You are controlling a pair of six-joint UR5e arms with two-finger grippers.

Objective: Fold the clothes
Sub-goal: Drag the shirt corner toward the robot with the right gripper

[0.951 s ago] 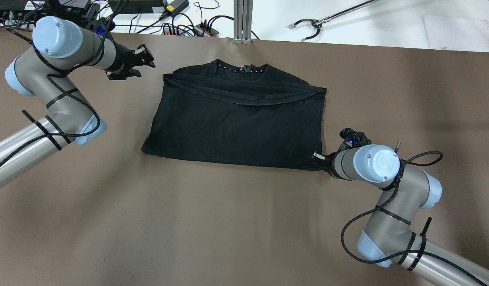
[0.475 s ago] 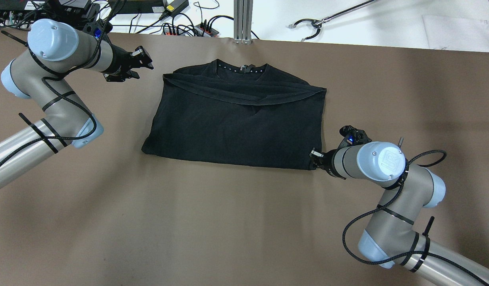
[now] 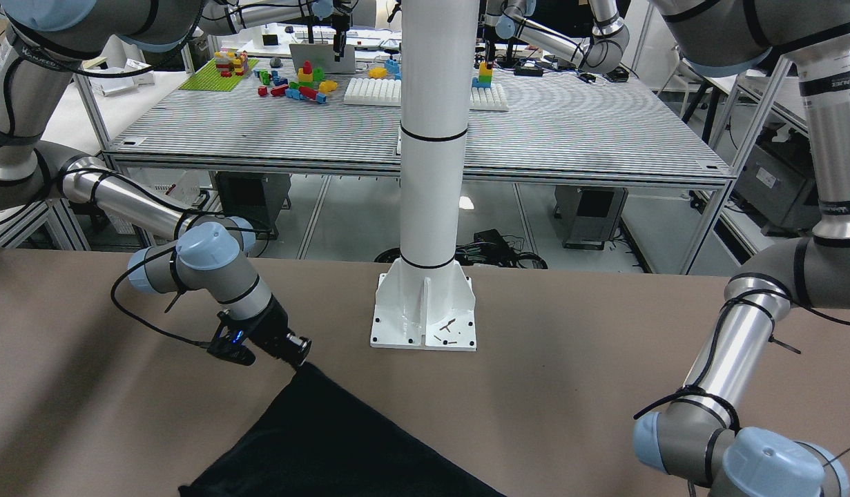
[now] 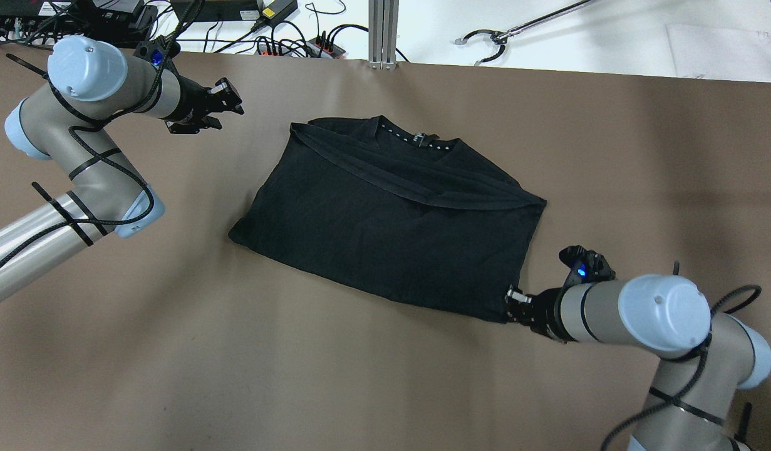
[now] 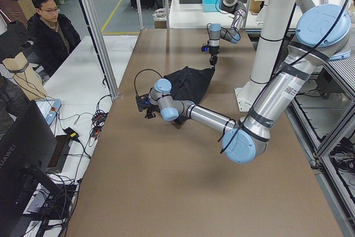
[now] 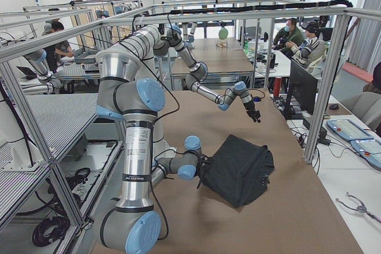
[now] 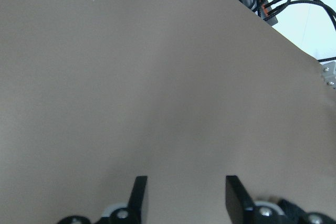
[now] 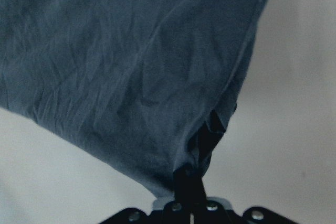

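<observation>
Black garment [image 4: 391,213] lies folded on the middle of the brown table [image 4: 335,382], skewed, with its neckline toward the far edge and its sleeves folded across the chest. A small label sits inside the collar beside a row of pale dots, but its writing is too small to read. The only legible writing is "HUAWEI" on the back of a monitor [image 5: 16,159] beside the table in the exterior left view, near a seated person [image 5: 52,31].

Beyond the far edge, power strips and cables [image 4: 297,45] lie on a white surface beside an aluminium post [image 4: 383,31], and a metal grabber tool [image 4: 517,30] lies farther right. A white pillar [image 3: 431,138] stands on its base plate [image 3: 425,321] at the near edge, just beside the garment's corner. Nothing lies on the fabric.

The right gripper [image 4: 509,300] holds up the garment's near right corner, its fingers [image 8: 191,184] pinched together on a bunched tuck of the fabric. The left gripper [image 4: 232,103] hangs at the far left, well apart from the garment, its fingers [image 7: 137,195] about half open over bare table and holding nothing.
</observation>
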